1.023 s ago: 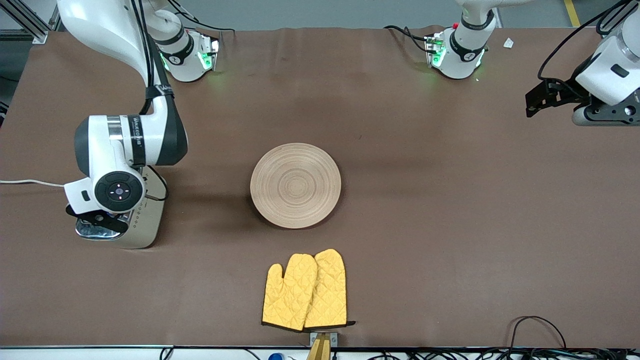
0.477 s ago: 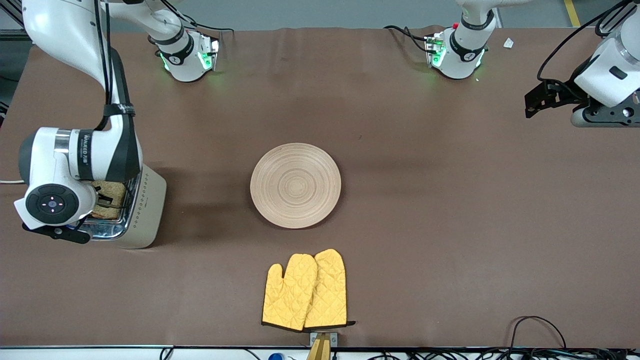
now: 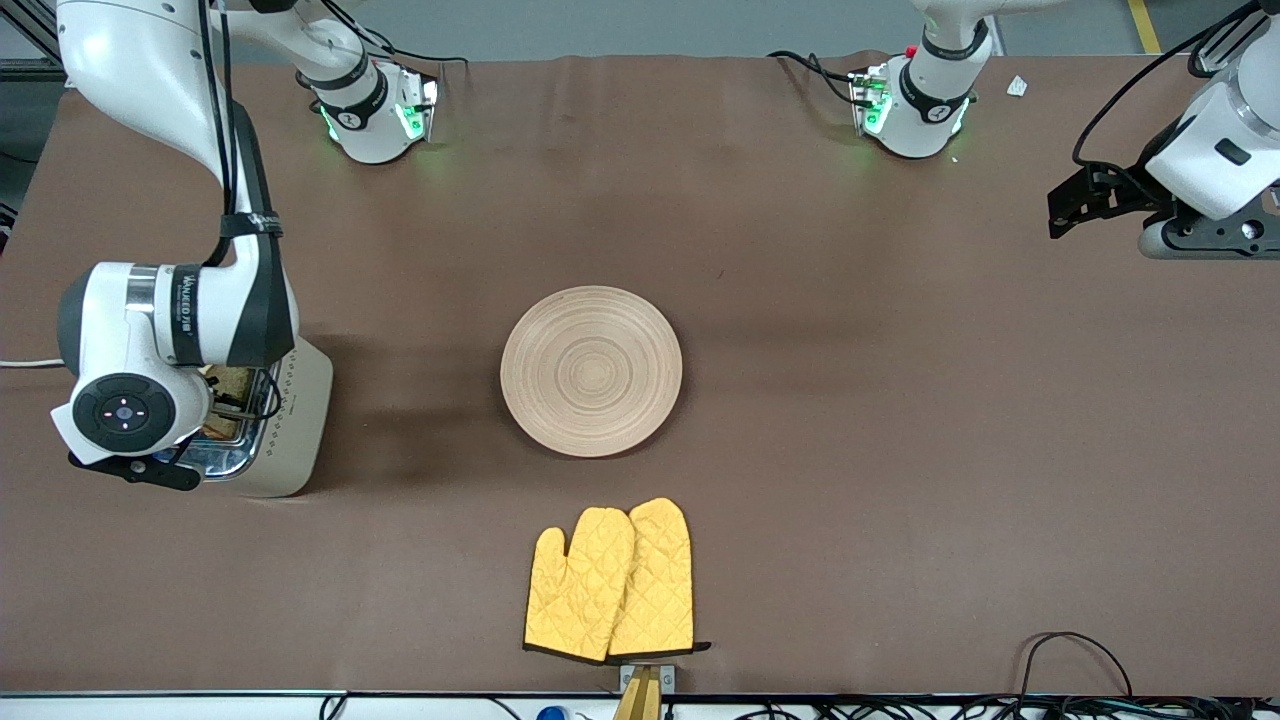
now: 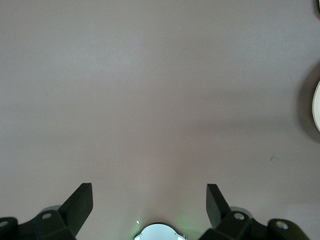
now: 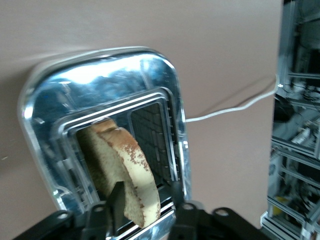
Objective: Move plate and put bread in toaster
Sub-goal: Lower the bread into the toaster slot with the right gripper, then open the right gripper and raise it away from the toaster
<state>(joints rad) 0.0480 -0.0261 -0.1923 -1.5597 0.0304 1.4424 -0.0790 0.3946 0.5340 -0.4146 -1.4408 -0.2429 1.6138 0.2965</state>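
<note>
Bread (image 5: pixel 117 160) is what the right wrist view gives away. The brown slice stands tilted in one slot of the toaster (image 5: pixel 100 80), leaning against the slot's edge, with its crust sticking up above the shiny top. The right tool (image 5: pixel 147 187) straddles it with its fingers (image 5: pixel 119 192) spread: one is close against the slice and the other stands a little clear of the crust. That view also catches the white cord (image 5: pixel 225 110) trailing off across the tabletop (image 3: pixel 850 450).

From the front camera the right arm's wrist covers most of the toaster's top. Only a sliver of bread shows beside it, and the tool itself is hidden underneath.

Taking twelve o'clock as the side where the robots' bases stand, the wooden plate (image 3: pixel 591 371) lies bare in the middle of the tabletop. The toaster sits well apart from it at nine o'clock, at the right arm's end. A pair of yellow oven mitts (image 3: pixel 612 582) lies at six o'clock from the plate, near the tabletop's edge.

The left arm waits at about two o'clock from the plate, at its own end of the tabletop. Its wrist view shows the left tool (image 4: pixel 149 205) spread wide over bare brown surface, holding nothing, with just the plate's rim at the frame's edge.
</note>
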